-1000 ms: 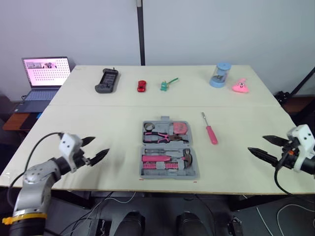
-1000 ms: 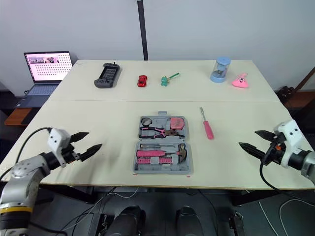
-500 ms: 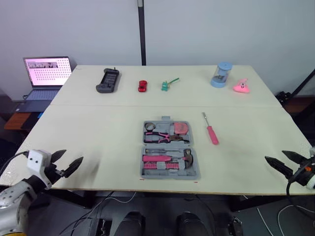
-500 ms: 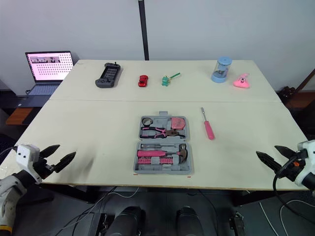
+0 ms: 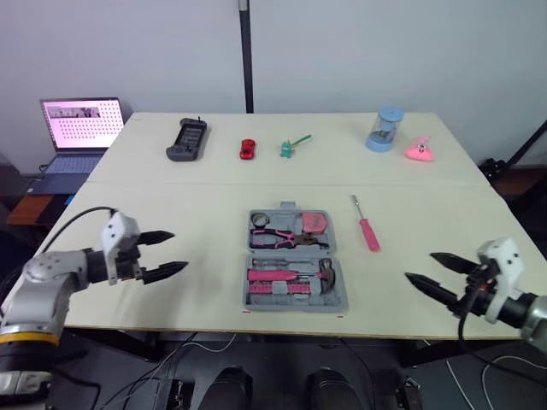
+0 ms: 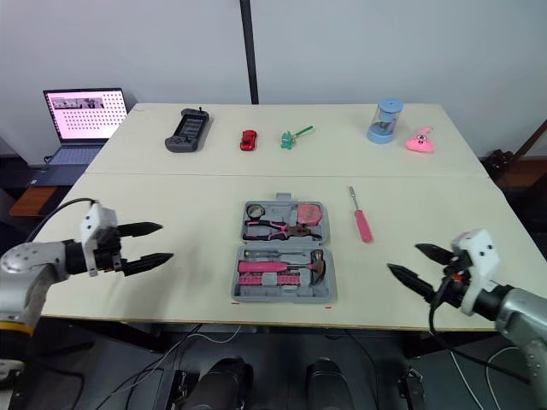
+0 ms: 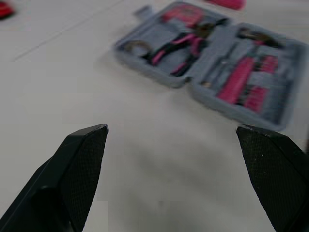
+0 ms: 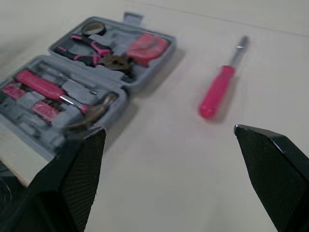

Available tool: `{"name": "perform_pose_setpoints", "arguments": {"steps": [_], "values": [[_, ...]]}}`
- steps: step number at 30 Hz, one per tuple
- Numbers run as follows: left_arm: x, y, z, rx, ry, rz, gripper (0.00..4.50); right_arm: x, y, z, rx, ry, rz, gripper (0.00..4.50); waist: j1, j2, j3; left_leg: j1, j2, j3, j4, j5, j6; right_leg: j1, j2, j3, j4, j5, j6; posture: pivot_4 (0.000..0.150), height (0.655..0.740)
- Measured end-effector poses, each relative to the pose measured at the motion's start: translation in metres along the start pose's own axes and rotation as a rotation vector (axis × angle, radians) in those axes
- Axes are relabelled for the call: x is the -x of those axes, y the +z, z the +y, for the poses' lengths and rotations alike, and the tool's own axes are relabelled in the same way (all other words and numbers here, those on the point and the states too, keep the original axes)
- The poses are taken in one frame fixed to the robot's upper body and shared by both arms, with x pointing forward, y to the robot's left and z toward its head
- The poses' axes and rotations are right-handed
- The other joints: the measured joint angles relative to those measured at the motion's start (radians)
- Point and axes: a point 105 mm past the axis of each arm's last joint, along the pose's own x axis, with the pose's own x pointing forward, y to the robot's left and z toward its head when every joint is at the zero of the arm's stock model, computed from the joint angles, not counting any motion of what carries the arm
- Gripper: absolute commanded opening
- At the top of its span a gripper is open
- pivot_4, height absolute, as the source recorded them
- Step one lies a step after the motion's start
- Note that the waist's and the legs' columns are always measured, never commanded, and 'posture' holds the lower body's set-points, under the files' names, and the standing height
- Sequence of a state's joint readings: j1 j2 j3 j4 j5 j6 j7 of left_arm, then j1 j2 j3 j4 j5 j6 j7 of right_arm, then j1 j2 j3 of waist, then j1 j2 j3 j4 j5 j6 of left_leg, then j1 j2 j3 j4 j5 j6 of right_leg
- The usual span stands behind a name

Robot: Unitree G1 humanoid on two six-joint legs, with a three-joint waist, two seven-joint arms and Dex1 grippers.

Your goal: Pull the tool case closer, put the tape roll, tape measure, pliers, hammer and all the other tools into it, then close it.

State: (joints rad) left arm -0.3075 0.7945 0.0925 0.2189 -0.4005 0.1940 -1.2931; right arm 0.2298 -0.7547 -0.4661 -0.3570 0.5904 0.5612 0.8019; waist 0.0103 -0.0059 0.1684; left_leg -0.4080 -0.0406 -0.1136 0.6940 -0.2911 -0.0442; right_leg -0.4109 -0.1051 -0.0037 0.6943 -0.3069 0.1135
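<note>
— Claws: your left gripper (image 5: 175,251) and right gripper (image 5: 419,266) both spread, empty. Open grey plastic tool case (image 5: 291,307) sits mid near edge of table (image 5: 171,205).
— Outstanding?
— Pink-handled screwdriver (image 5: 367,229) beside it; stow that, I judge.

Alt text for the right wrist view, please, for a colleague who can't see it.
A pink-handled screwdriver lies on the table beside the open grey tool case, not in it. The right gripper is open and empty.

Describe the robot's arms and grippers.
The left gripper and right gripper each have two black, pointed, textured fingers on a white block. The silver-grey metal arms each carry a looping black cable.
</note>
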Motion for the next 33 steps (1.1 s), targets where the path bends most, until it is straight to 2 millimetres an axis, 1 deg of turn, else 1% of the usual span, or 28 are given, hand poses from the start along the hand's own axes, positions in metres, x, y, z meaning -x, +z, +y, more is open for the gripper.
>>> {"name": "perform_pose_setpoints", "arguments": {"steps": [3, 6, 7, 11, 15, 19, 23, 24, 26, 27, 29, 31, 33], "values": [[-0.021, 0.025, -0.002, -0.047, -0.115, 0.013, 4.45, -0.010, 0.005, 0.016, 0.010, -0.022, 0.020, 4.50, 0.001, -0.001, 0.001, 0.000, 0.000, -0.001, 0.000, 0.000, 0.000, 0.000, 0.001, 0.000, 0.000, 0.000, 0.000, 0.150, 0.6741], [-0.041, 0.051, -0.013, -0.096, -0.227, 0.022, 4.45, -0.018, 0.005, 0.029, 0.024, -0.043, 0.057, 4.50, -0.001, -0.001, 0.001, -0.001, 0.000, 0.000, 0.000, 0.000, 0.000, 0.000, 0.001, 0.000, -0.001, 0.000, 0.001, 0.150, 0.6741], [-0.045, 0.055, -0.016, -0.105, -0.248, 0.020, 4.45, -0.020, 0.004, 0.031, 0.031, -0.056, 0.072, 4.50, -0.002, -0.001, 0.001, -0.001, 0.000, 0.000, 0.000, 0.000, 0.000, 0.000, 0.001, 0.000, -0.001, 0.000, 0.001, 0.150, 0.6741], [-0.057, 0.062, -0.021, -0.111, -0.284, 0.016, 4.45, -0.023, 0.001, 0.030, 0.036, -0.129, 0.121, 4.50, -0.018, -0.002, 0.001, 0.000, 0.000, -0.001, 0.000, 0.000, 0.000, 0.000, 0.003, 0.000, -0.001, 0.000, 0.001, 0.150, 0.6741], [-0.065, 0.080, -0.026, -0.153, -0.275, -0.019, 4.45, -0.032, 0.008, 0.024, 0.063, -0.188, 0.120, 4.50, -0.026, -0.002, 0.002, 0.000, 0.001, -0.001, -0.001, 0.000, 0.000, 0.000, 0.003, 0.000, -0.001, 0.000, 0.001, 0.150, 0.6741], [-0.065, 0.089, -0.031, -0.173, -0.243, -0.040, 4.45, -0.045, 0.023, 0.015, 0.098, -0.234, 0.088, 4.50, -0.027, -0.002, 0.003, 0.000, 0.001, -0.001, -0.002, 0.000, 0.000, 0.000, 0.003, 0.000, -0.001, 0.000, 0.001, 0.150, 0.6741], [-0.056, 0.084, -0.035, -0.140, -0.179, -0.050, 4.45, -0.065, 0.033, 0.006, 0.118, -0.244, 0.093, 4.50, -0.029, -0.001, 0.004, 0.000, 0.001, -0.001, -0.002, 0.000, 0.000, -0.001, 0.003, 0.000, -0.001, 0.000, 0.001, 0.150, 0.6741], [-0.055, 0.085, -0.035, -0.137, -0.165, -0.056, 4.45, -0.068, 0.035, 0.004, 0.113, -0.244, 0.093, 4.50, -0.027, -0.001, 0.005, 0.000, 0.001, -0.001, -0.002, 0.000, 0.000, -0.001, 0.003, 0.000, -0.001, 0.000, 0.001, 0.150, 0.6741], [-0.049, 0.085, -0.036, -0.132, -0.113, -0.071, 4.45, -0.080, 0.042, -0.001, 0.091, -0.226, 0.099, 4.50, -0.027, -0.001, 0.006, 0.000, 0.001, -0.001, -0.002, 0.000, 0.000, -0.001, 0.003, 0.000, -0.001, 0.000, 0.001, 0.150, 0.6741], [-0.046, 0.085, -0.038, -0.127, -0.088, -0.075, 4.45, -0.089, 0.048, -0.006, 0.074, -0.218, 0.100, 4.50, -0.028, -0.001, 0.007, 0.000, 0.001, 0.000, -0.002, 0.000, 0.000, -0.001, 0.003, 0.000, -0.001, 0.001, 0.001, 0.150, 0.6741], [-0.044, 0.084, -0.043, -0.126, -0.062, -0.077, 4.45, -0.100, 0.057, -0.016, 0.061, -0.232, 0.107, 4.50, -0.027, -0.001, 0.007, 0.000, 0.001, 0.000, -0.002, 0.000, 0.000, -0.001, 0.003, 0.000, -0.001, 0.001, 0.001, 0.150, 0.6741], [-0.039, 0.079, -0.048, -0.104, -0.034, -0.064, 4.45, -0.110, 0.057, -0.025, 0.034, -0.237, 0.139, 4.50, -0.025, -0.001, 0.007, 0.000, 0.001, 0.000, -0.003, 0.000, 0.000, -0.002, 0.003, 0.000, -0.001, 0.000, 0.001, 0.150, 0.6741], [-0.037, 0.078, -0.052, -0.089, -0.004, -0.059, 4.45, -0.119, 0.054, -0.034, -0.009, -0.250, 0.172, 4.50, -0.024, -0.001, 0.007, -0.001, 0.001, -0.001, -0.003, 0.000, 0.000, -0.002, 0.003, 0.000, -0.001, 0.000, 0.001, 0.150, 0.6741]]}}
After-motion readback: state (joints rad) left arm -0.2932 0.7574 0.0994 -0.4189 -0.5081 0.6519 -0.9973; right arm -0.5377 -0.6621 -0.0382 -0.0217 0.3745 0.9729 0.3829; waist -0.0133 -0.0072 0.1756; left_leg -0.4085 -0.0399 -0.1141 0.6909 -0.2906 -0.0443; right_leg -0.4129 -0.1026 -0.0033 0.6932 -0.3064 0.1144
